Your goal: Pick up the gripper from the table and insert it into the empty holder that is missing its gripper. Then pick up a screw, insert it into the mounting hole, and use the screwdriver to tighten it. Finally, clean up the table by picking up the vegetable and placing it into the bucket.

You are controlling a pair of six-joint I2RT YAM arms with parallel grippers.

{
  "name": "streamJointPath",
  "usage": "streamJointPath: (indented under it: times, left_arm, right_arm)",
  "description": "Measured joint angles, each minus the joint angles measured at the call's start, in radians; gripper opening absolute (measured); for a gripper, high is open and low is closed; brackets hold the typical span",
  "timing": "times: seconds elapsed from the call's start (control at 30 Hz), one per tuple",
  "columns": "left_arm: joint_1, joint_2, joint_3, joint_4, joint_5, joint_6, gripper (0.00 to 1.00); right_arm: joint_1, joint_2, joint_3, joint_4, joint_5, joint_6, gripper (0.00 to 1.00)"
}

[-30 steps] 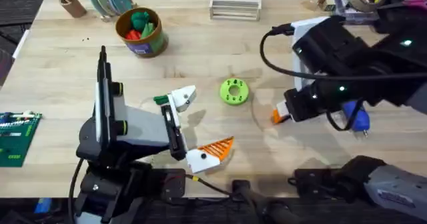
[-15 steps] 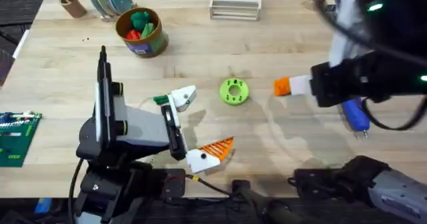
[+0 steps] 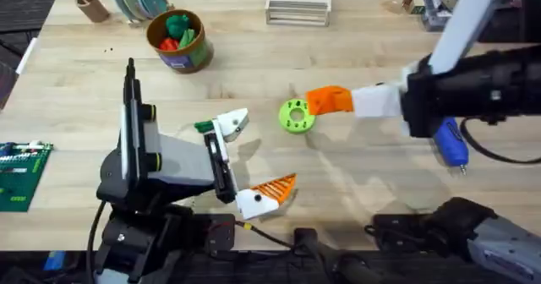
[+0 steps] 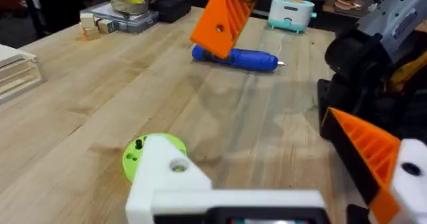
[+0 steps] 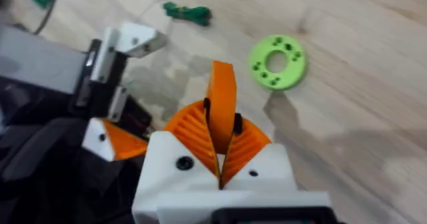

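We record the gripper, an orange ribbed wedge, clamped upright between the ribbed pads of the right gripper, which is closed on it. From overhead the wedge hangs above the table just beside the green disc, the right gripper reaching in from the right edge.

The left gripper sits near the table's front edge, its jaws spread. One finger is the bare white holder; the other carries an orange pad.

The vegetable, dark green, lies touching or just beside the holder, on its left.

The screwdriver, blue, lies near the right edge, partly under the right arm.

The bucket stands toward the back left corner with green and red toys inside. It bears a blue label; we cannot read any writing on it.

A circuit board lies at the left edge and a white block at the back edge.

The left wrist view adds the holder's screw hole, the screwdriver's metal tip and the wedge's side hole. The right wrist view adds the vegetable's stringy form and the disc's small holes.
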Motion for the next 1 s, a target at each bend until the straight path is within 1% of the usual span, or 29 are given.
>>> streamJointPath:
  times: [0.23, 0.4, 0.5, 0.63, 0.73, 0.83, 0.93, 1.0]
  left_arm:
    - [0.000, 0.000, 0.000, 0.000, 0.000, 0.000, 0.992]
    - [0.000, 0.000, 0.000, 0.000, 0.000, 0.000, 0.993]
    - [0.000, 0.000, 0.000, 0.000, 0.000, 0.000, 0.993]
    - [0.000, 0.000, 0.000, 0.000, 0.000, 0.000, 0.993]
    - [0.000, 0.000, 0.000, 0.000, 0.000, 0.000, 0.993]
    - [0.000, 0.000, 0.000, 0.000, 0.000, 0.000, 0.993]
    - [0.000, 0.000, 0.000, 0.000, 0.000, 0.000, 0.993]
    - [0.000, 0.000, 0.000, 0.000, 0.000, 0.000, 0.993]
  right_arm:
    - [0.000, 0.092, 0.000, 0.111, -0.241, -0.067, 0.014]
    - [0.000, 0.183, 0.000, 0.171, -0.384, -0.095, 0.014]
    - [0.000, 0.237, 0.000, 0.180, -0.465, -0.104, 0.014]
    - [-0.012, 0.265, 0.000, 0.158, -0.536, -0.107, 0.014]
    - [-0.046, 0.256, -0.007, 0.138, -0.567, -0.109, 0.014]
    - [-0.092, 0.242, -0.044, 0.128, -0.584, -0.109, 0.014]
    - [-0.117, 0.237, -0.095, 0.176, -0.601, -0.108, 0.014]
    - [-0.118, 0.237, -0.134, 0.263, -0.619, -0.103, 0.014]
